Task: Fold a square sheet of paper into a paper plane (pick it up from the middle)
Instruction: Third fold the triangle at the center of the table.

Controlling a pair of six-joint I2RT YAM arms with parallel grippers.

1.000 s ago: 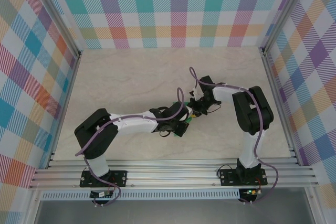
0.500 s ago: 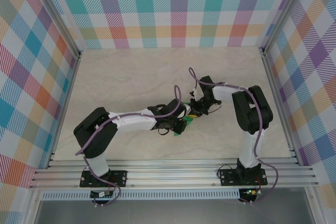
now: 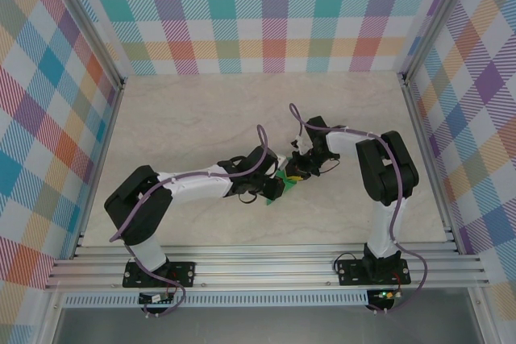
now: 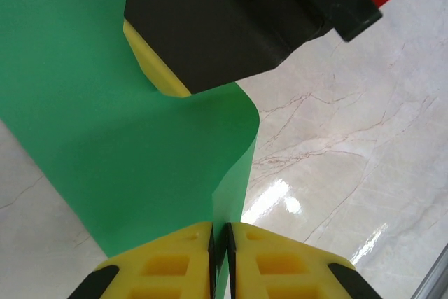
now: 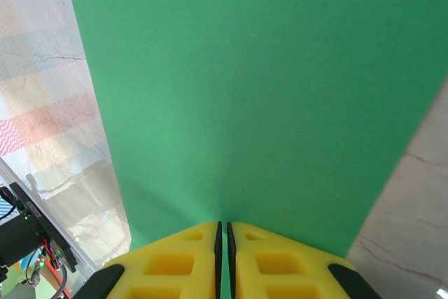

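Two grippers met near the middle of the table [image 3: 201, 118], each pinched shut on the same square sheet of paper [image 5: 245, 89]. The left gripper [image 4: 219, 232] had its yellow fingers [image 4: 168, 264] pressed together on a curled edge of the bright green sheet, with nothing but the paper between them. The right gripper [image 5: 224, 229] clamped the sheet the same way, and the flat green paper spread away from its closed yellow tips. Seen from the left wrist, the right gripper's black housing [image 4: 231, 19] stood across the upper part of the sheet and hid what lay behind it, while the paper bent round in a soft curve just below. From above, the sheet showed as a small green patch between the two gripper heads; whether it touched the table could not be told. A purple cable [image 3: 262, 147] looped over the left forearm, and another ran along the right arm. The pale, marble-patterned table reached out to plaid walls [image 3: 274, 14] on three sides. Aluminium rails [image 3: 266, 267] ran along its near edge, where both arm bases were bolted.
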